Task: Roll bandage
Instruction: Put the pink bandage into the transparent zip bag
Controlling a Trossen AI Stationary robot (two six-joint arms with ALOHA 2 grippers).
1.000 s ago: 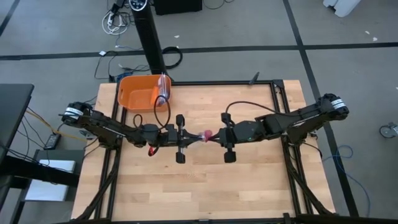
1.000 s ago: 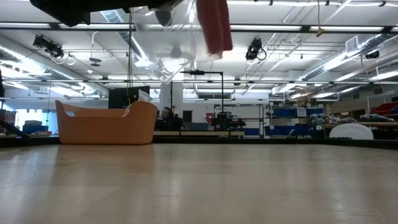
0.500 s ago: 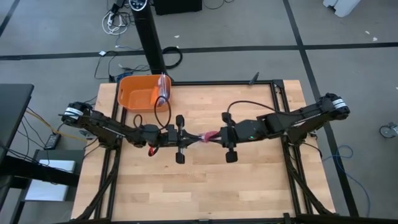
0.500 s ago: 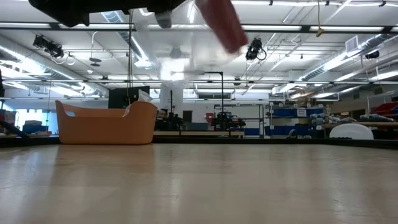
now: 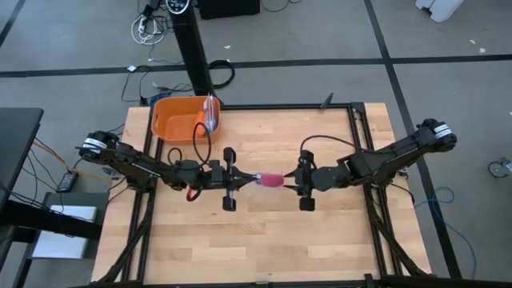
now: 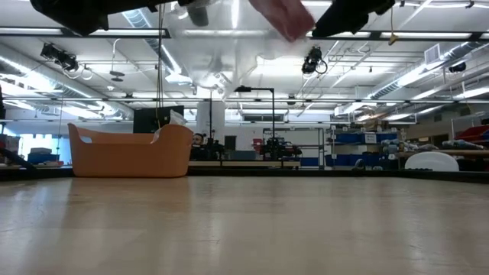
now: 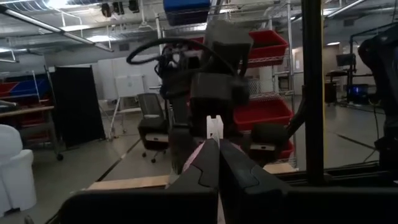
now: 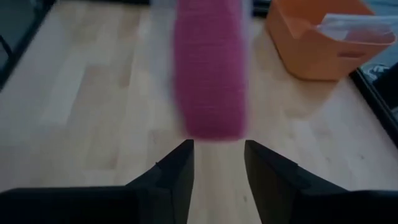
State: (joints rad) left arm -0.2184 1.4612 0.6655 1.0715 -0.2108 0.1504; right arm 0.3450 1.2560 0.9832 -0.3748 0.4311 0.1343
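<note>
The magenta-pink bandage [image 5: 270, 179] hangs in the air over the middle of the table, between my two grippers. My left gripper [image 5: 250, 178] is shut on its left end. My right gripper [image 5: 291, 181] stands open just to the right of the bandage and does not touch it. In the right wrist view the bandage [image 8: 208, 74] shows blurred, beyond the open fingers [image 8: 177, 165]. In the low view the bandage [image 6: 286, 17] sits high above the tabletop, beside the dark right gripper [image 6: 348, 14]. My left gripper pinches the bandage's left end [image 5: 258, 178] between its two shut fingers, and pink cloth [image 7: 198, 157] shows beside them. The fingers lie level and point toward the table's right. The rest of the bandage sticks out past the fingertips, lifted clear of the table.
An orange tub [image 5: 182, 120] stands at the far left of the table, with a clear plastic bag [image 5: 210, 112] on its right rim. A black frame [image 5: 358, 128] runs around the wooden top. Bare wood [image 5: 264, 240] lies on the near side.
My right gripper has opened, let go of the bandage and drawn back toward the table's right edge. The bandage stays in my left gripper. Its free end, which hung down, has swung up toward the right.
</note>
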